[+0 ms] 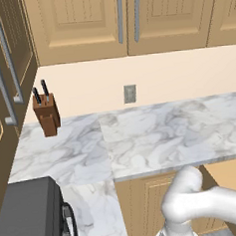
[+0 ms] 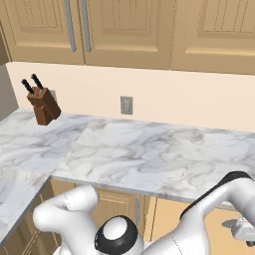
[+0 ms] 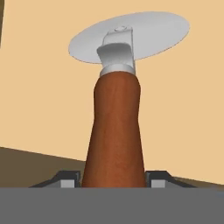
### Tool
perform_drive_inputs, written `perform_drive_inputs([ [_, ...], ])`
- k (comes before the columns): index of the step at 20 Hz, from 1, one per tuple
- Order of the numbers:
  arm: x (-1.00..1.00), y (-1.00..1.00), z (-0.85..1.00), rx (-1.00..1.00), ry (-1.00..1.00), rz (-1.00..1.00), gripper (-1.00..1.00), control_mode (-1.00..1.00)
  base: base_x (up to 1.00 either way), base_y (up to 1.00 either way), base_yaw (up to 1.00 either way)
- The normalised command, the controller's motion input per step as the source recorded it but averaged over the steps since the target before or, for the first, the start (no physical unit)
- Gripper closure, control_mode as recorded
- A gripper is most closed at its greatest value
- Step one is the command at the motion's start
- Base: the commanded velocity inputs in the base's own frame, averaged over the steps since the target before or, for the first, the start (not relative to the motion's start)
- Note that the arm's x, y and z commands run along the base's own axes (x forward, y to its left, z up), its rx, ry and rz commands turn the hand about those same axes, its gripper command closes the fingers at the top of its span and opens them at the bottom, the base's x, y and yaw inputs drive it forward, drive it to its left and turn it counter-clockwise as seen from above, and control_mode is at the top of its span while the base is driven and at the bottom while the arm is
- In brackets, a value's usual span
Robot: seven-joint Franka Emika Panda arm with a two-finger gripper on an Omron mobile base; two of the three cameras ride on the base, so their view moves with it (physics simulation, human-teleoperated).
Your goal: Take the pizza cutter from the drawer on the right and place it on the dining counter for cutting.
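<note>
cutter (image 3: 116, 109) centre frame, over tan drawer (image 3: 39, 96) floor | fingers (image 3: 65, 180) partway closed, clamping the handle base | likely light, stiff, smooth wood; keep hold on handle, off blade

The marble bench (image 1: 156, 137) runs in an L under the wall cabinets, carrying a brown knife block (image 1: 46, 115) upright near its back corner.

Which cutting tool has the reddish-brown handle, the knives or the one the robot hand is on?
The pizza cutter between the gripper fingers; the knives in the block have black handles.
</note>
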Motion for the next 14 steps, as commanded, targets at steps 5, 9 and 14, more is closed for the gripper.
perform_drive_inputs([
  [5, -0.11, 0.64, 0.89, -0.10, -0.10, -0.10, 1.00, -1.00, 0.00, 0.00, 0.00],
  [9, 0.00, 0.68, 0.81, -0.06, -0.23, -0.07, 1.00, -1.00, 0.00, 0.00, 0.00],
  [14, 0.00, 0.74, 0.75, -0.03, -0.09, -0.03, 1.00, -1.00, 0.00, 0.00, 0.00],
])
